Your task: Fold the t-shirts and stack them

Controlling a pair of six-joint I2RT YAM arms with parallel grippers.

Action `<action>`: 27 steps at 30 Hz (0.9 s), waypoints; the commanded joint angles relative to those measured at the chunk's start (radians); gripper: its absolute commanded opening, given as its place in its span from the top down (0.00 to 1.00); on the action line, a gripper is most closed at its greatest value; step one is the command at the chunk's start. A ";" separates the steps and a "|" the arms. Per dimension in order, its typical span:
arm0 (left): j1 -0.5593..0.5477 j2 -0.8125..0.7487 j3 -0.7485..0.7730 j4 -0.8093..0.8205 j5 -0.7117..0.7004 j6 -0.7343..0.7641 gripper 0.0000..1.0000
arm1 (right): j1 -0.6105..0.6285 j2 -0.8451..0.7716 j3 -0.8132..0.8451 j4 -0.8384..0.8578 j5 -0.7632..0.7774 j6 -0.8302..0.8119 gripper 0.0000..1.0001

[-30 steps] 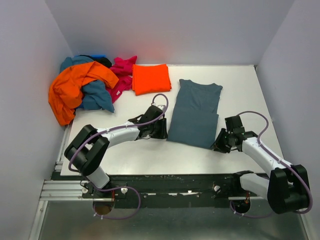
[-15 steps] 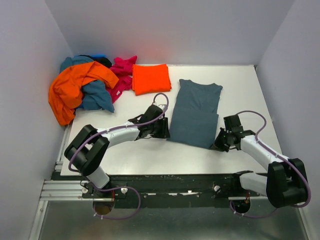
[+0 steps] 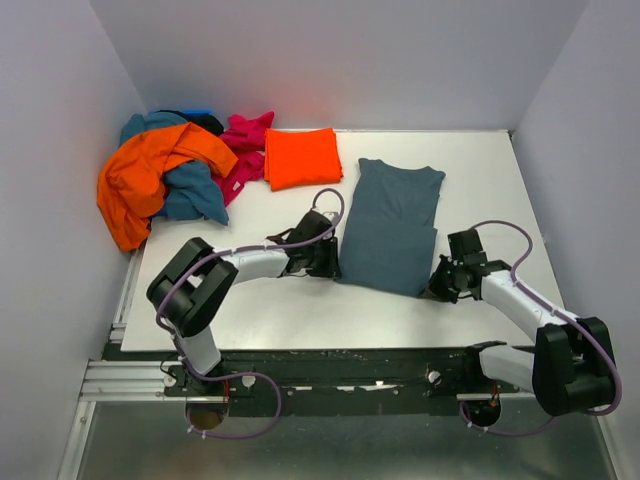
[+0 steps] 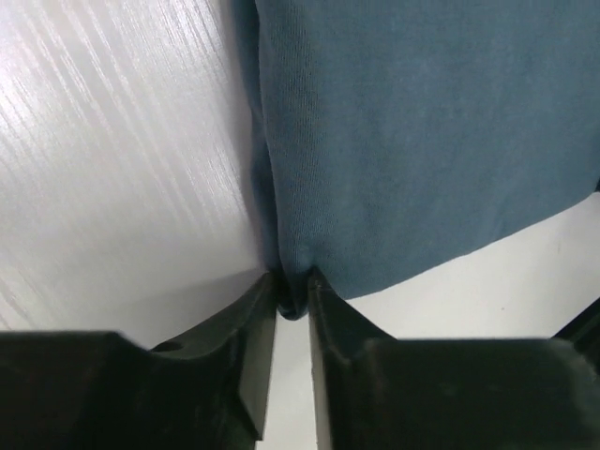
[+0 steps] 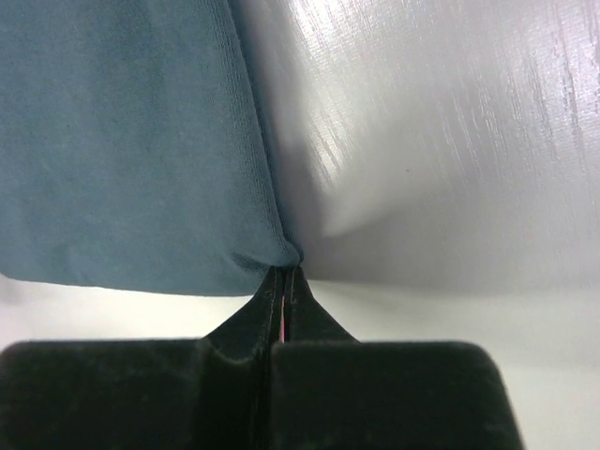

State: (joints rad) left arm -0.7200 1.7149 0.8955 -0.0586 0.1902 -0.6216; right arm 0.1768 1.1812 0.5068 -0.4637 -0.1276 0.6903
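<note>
The slate blue-grey t-shirt [image 3: 392,225] lies flat, folded lengthwise, in the middle of the white table [image 3: 260,300]. My left gripper [image 3: 332,262] is at its near left corner. In the left wrist view the jaws [image 4: 292,298] are closing on a bunched fold of the cloth [image 4: 422,141]. My right gripper [image 3: 432,290] sits at the near right corner. In the right wrist view it [image 5: 285,277] is shut tight on the puckered tip of the shirt [image 5: 122,141]. A folded orange-red t-shirt [image 3: 301,157] lies at the back.
A loose heap fills the back left corner: an orange shirt [image 3: 150,175], a teal one [image 3: 195,192], a magenta one [image 3: 243,150] and a bit of blue [image 3: 197,113]. Grey walls [image 3: 60,150] close in both sides and the back.
My right jaws have closed onto the shirt's near right corner. My left gripper has crept right onto the near left corner, and the left arm's elbow has swung inward.
</note>
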 commanded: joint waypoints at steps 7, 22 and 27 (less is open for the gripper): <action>-0.009 0.006 0.023 -0.075 -0.030 0.013 1.00 | 0.000 -0.097 0.027 -0.075 0.028 -0.023 0.99; -0.051 -0.267 -0.024 -0.210 -0.032 -0.041 1.00 | 0.000 -0.356 0.045 -0.234 -0.119 -0.038 0.99; -0.091 -0.333 -0.064 -0.233 -0.037 -0.092 1.00 | 0.000 -0.414 0.047 -0.288 -0.153 -0.028 0.99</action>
State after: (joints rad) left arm -0.7807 1.4437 0.8742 -0.2352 0.1684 -0.6605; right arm 0.1768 0.8101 0.5407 -0.6708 -0.2230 0.6613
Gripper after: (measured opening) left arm 0.010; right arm 0.012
